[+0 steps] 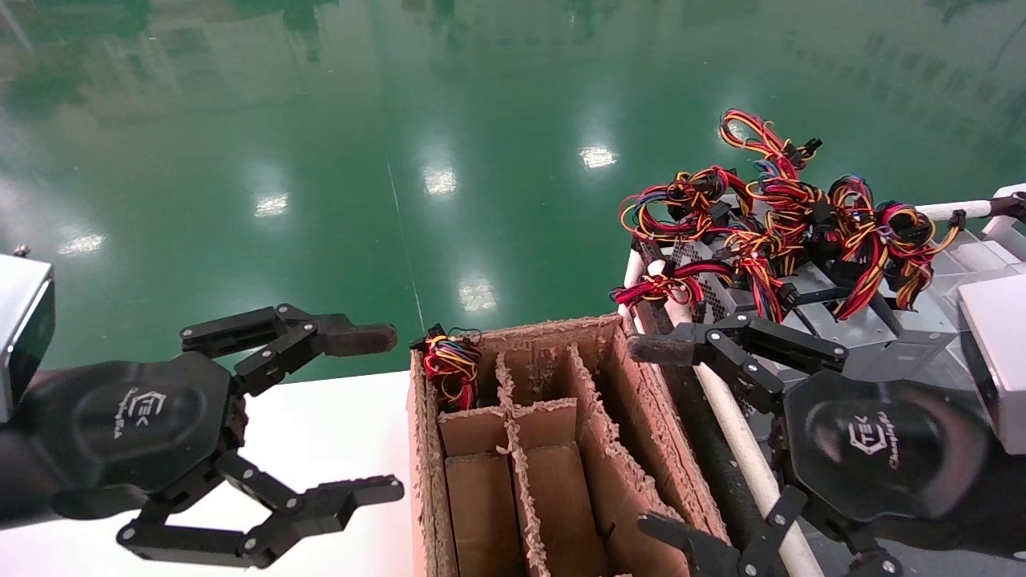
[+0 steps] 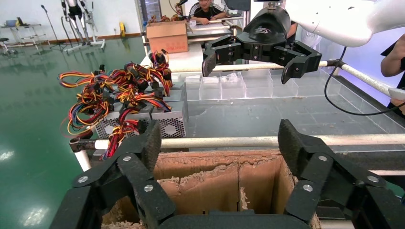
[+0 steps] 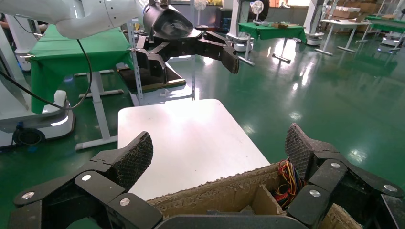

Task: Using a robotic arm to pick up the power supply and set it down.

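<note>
Several grey power supplies (image 1: pixel 809 292) lie on the grey cart at the right, under a tangle of red, yellow and orange wires (image 1: pixel 769 216); the perforated side of one (image 2: pixel 168 125) faces the box. Another wire bundle (image 1: pixel 453 365) sticks out of the far-left cell of the brown cardboard divider box (image 1: pixel 641 425); its casing is hidden. My left gripper (image 1: pixel 377 413) hovers open over the white table, left of the box. Above the box's right wall my right gripper (image 1: pixel 648 437) is open too. Both hold nothing.
A white rail (image 2: pixel 239 141) runs along the cart's edge between the box and the power supplies. The white table (image 3: pixel 186 138) lies left of the box. Clear plastic bins (image 2: pixel 248 86) sit at the cart's far side. Green floor lies beyond.
</note>
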Robot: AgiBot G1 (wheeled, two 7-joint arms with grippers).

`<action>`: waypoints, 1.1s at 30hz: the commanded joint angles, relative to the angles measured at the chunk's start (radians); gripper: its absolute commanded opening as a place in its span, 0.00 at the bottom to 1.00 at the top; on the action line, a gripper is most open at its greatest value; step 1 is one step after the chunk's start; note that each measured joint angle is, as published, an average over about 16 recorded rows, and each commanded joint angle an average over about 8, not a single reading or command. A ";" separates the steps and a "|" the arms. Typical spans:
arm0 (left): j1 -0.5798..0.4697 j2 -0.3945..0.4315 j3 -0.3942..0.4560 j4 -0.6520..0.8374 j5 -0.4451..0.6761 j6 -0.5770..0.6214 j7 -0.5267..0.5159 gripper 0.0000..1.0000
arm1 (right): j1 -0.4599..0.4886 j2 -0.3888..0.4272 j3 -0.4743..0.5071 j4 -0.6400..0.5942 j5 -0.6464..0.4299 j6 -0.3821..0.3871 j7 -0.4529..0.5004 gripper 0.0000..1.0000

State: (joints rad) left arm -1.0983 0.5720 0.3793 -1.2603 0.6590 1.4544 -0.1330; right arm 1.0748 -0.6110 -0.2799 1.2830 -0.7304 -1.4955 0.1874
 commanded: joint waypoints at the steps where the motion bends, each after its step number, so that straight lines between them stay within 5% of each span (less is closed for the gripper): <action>1: 0.000 0.000 0.000 0.000 0.000 0.000 0.000 0.00 | 0.000 0.000 0.000 0.000 0.000 0.000 0.000 1.00; 14: 0.000 0.000 0.000 0.000 0.000 0.000 0.000 0.00 | 0.008 -0.017 -0.016 -0.016 -0.039 0.028 0.000 1.00; 25: 0.000 0.000 0.000 0.000 0.000 0.000 0.000 0.00 | 0.115 -0.132 -0.117 -0.067 -0.306 0.177 -0.013 1.00; 33: 0.000 0.000 0.000 0.000 0.000 0.000 0.000 0.00 | 0.231 -0.298 -0.225 -0.176 -0.486 0.235 0.004 1.00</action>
State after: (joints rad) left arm -1.0984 0.5720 0.3795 -1.2601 0.6590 1.4545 -0.1329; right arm 1.3145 -0.9132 -0.5042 1.0795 -1.2062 -1.2745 0.1918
